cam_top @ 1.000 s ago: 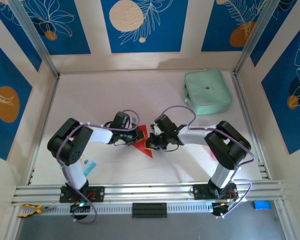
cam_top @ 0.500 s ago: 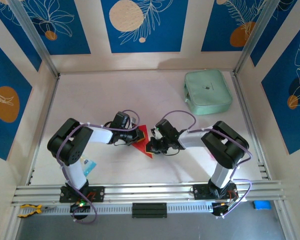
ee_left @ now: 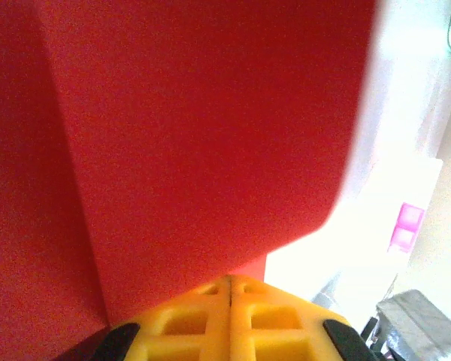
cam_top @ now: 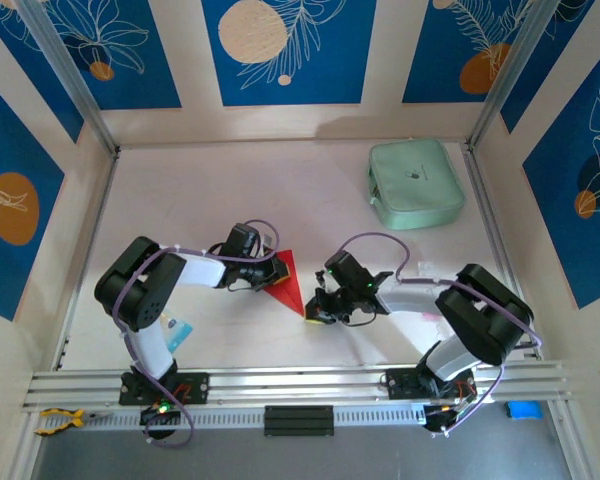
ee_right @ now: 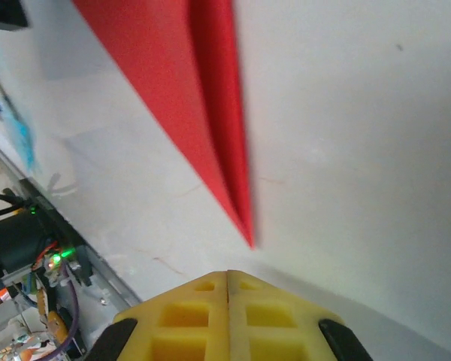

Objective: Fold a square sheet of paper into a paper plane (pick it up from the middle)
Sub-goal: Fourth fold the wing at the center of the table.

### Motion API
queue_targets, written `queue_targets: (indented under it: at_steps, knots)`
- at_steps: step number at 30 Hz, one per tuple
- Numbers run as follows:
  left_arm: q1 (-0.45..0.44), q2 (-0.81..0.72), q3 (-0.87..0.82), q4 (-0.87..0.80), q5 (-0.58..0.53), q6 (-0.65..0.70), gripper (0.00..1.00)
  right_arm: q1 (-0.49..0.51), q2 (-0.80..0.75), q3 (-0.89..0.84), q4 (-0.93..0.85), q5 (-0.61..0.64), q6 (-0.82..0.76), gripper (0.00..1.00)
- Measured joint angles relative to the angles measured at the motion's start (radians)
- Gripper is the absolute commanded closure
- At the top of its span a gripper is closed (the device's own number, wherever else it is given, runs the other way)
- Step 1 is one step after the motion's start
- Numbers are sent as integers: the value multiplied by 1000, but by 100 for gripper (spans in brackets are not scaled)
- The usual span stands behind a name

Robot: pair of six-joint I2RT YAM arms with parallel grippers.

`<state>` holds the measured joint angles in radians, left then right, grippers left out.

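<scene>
Seemingly near-finished, the bright red pointed paper plane (cam_top: 286, 280) lies on the white table (cam_top: 180, 200), held down under the closed left fingers (ee_left: 188, 323), the right fingers (ee_right: 188, 320) pressed together, empty, off its 5 o'clock tip.

we see the paper plane (ee_left: 195, 135) as thin red paper, matt, fine grain, creases sharp. Table (ee_right: 346, 113) ahead of the right claw (ee_right: 228, 274): smooth off-white top, faint sheen, a few light scuffs. Fingers (ee_right: 188, 316) on it are moulded yellow plastic, matt, with open cells; left claw (ee_left: 231, 284) has the same. Arm shells (cam_top: 195, 270) are white plastic, slightly glossy, with black joints. Far beyond the right claw, the mint-green pouch (cam_top: 415, 183) looks soft and matt; cloth or leatherette, we can't tell. Behind both claws, rails (cam_top: 300, 385) of bare aluminium, dull sheen
</scene>
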<state>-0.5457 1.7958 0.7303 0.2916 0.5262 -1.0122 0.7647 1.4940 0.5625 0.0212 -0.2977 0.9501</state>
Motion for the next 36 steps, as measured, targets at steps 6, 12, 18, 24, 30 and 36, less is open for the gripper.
queue_targets:
  at_steps: [6, 12, 18, 24, 30, 36]
  knots:
    - [0, 0, 0, 0, -1, 0, 97, -30, 37, 106, -10, 2, -8, 96]
    - [0, 0, 0, 1, -2, 0, 97, -35, 196, 261, -10, 19, -18, 96]
    - [0, 0, 0, 0, -2, 0, 97, -41, 299, 294, -6, 30, -16, 97]
    - [0, -1, 2, -1, 0, 1, 95, -45, 293, 227, 82, 31, -5, 100]
    - [0, -21, 2, -27, 8, 52, 90, -63, 280, 174, 159, 2, -2, 100]
    - [-7, -78, 2, -78, 5, 96, 97, -69, 281, 174, 158, -8, -2, 100]
